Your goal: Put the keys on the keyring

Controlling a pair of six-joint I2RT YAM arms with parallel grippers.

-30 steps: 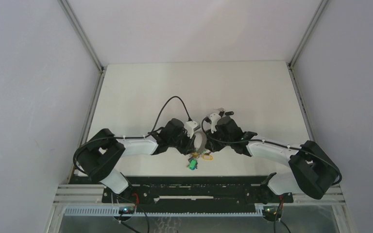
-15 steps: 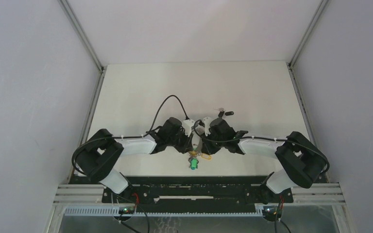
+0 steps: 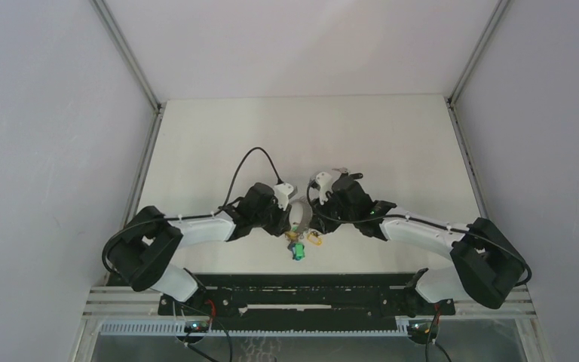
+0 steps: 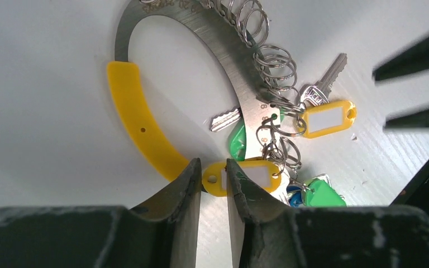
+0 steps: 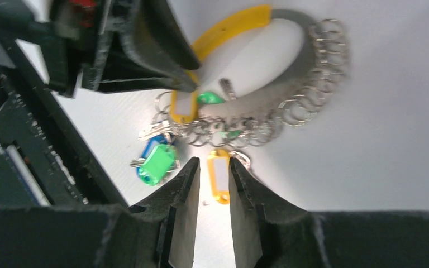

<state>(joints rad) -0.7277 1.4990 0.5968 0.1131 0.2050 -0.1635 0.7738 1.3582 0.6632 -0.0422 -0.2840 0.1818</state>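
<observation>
The keyring (image 4: 229, 61) is a wide flat metal crescent with a yellow sleeve (image 4: 137, 114) and several small split rings. Keys with yellow (image 4: 327, 118), green (image 4: 321, 195) and blue (image 4: 294, 196) tags hang from it. My left gripper (image 4: 213, 167) has its tips at the sleeve's end, nearly closed, with a yellow tag lying just under them. My right gripper (image 5: 213, 164) is open with a yellow tag (image 5: 219, 176) on the table beyond its tips. In the top view both grippers, left (image 3: 290, 226) and right (image 3: 318, 230), meet over the keyring (image 3: 299, 214). A black key (image 3: 353, 176) lies apart, behind the right gripper.
The black frame rail (image 3: 301, 283) runs along the table's near edge, close to the keys (image 3: 299, 253). The left arm's cable (image 3: 249, 162) loops over the table behind the wrist. White walls close in the sides and back.
The left gripper has drawn a little left and the keyring has shifted left with it. The right gripper came in toward the ring, and its elbow has swung back out.
</observation>
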